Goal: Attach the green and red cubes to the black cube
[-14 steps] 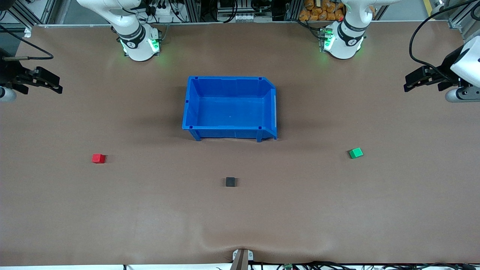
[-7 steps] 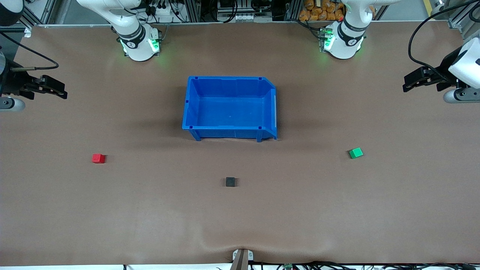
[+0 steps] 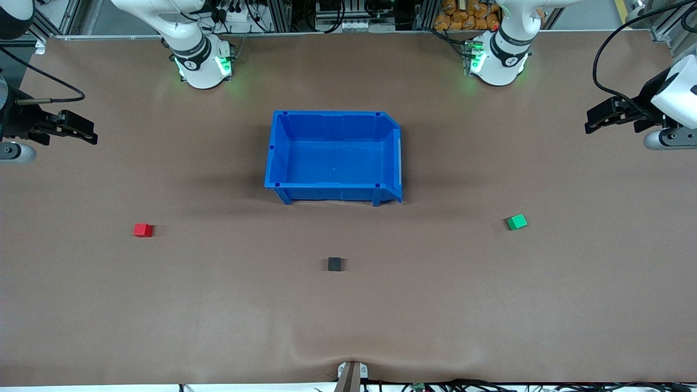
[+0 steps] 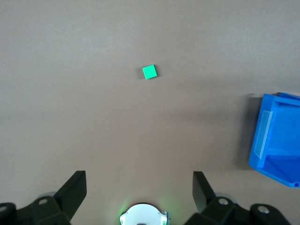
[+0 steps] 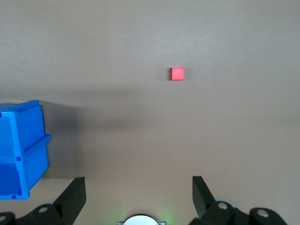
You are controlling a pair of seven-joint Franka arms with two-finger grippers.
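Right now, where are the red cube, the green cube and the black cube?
red cube (image 3: 143, 230), front view, top face.
green cube (image 3: 517, 221), front view, top face.
black cube (image 3: 335, 264), front view, top face.

In both wrist views the blue bin (image 4: 276, 140) runs off the picture's edge well to one side of the wide-apart jaws, and both arms' upper links leave the front view.

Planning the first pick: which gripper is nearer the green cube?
Left. The left gripper hangs open above that end, the green cube nearby; the right gripper is open at the table's right-arm end.
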